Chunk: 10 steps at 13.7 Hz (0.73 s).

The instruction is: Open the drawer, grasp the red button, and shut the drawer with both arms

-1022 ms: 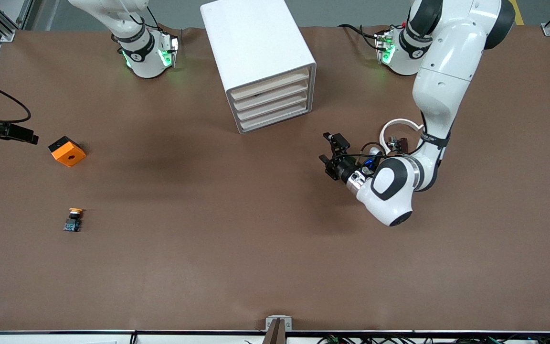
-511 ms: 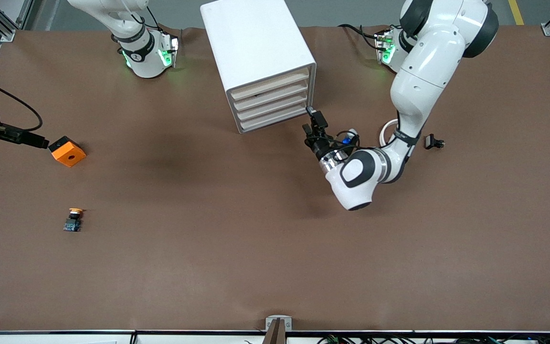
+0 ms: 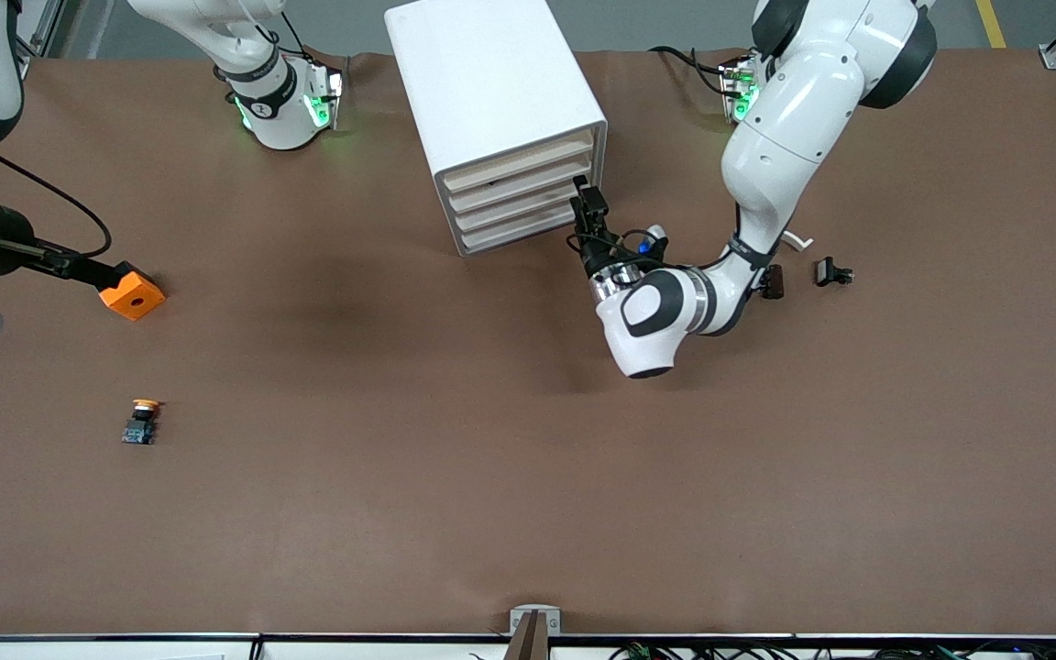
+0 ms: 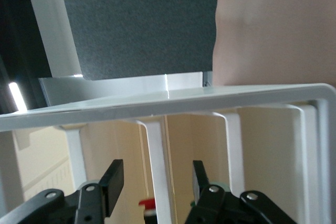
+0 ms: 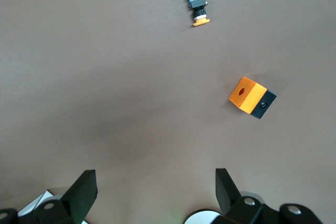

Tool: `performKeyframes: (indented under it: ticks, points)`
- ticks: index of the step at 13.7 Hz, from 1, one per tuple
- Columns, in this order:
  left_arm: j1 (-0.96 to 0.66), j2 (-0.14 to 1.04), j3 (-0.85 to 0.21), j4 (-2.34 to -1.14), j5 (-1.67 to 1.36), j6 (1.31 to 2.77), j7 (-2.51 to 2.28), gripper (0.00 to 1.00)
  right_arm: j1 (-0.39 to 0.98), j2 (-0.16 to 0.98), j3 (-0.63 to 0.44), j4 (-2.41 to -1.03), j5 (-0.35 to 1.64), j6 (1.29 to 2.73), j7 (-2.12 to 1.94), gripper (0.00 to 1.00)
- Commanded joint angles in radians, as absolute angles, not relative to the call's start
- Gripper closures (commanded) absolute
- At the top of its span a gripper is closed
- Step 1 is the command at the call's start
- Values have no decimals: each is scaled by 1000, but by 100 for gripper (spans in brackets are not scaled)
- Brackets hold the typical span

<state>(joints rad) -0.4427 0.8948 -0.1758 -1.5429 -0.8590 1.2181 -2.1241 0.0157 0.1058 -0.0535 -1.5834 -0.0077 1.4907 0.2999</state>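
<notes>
Our left gripper (image 3: 586, 203), jaws spread and empty, faces the drawer (image 3: 517, 207) fronts near the bench's top edge. The right gripper (image 5: 152, 187) hangs open by the end edge. We expect the button (image 4: 147, 203), light and stiff, grips best across its body.

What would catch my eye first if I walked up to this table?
Probably the tall white drawer cabinet standing between the two robot bases, with the left gripper open at its stacked cream drawer fronts. Next, the bright orange block with a hole toward the right arm's end of the table, with the right gripper open above the table near it. Nearer the front camera than the block lies a tiny button with a yellow-orange cap.
</notes>
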Motion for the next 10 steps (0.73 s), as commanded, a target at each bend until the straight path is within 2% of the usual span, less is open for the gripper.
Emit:
performKeyframes:
  ticks: [1, 2, 3, 5, 7, 10]
  points:
    - [-471, 879, -173, -1581, -877, 1207, -2138, 43, 52, 110, -58, -1565, 6, 1474, 388, 0]
    - [-482, 880, -173, -1583, -873, 1207, -2138, 43, 64, 110, -58, -1565, 8, 1476, 409, 0]
    - [-497, 885, -173, -1583, -867, 1206, -2137, 48, 67, 110, -58, -1565, 18, 1476, 413, 0]
    - [-518, 887, -173, -1595, -867, 1201, -2135, 60, 77, 110, -58, -1563, 28, 1477, 443, 0]
    - [-517, 882, -175, -1594, -867, 1198, -2126, 77, 107, 112, -60, -1565, 29, 1482, 521, 0]
    - [-500, 884, -173, -1589, -870, 1196, -2123, 91, 152, 114, -58, -1563, 31, 1491, 610, 0]
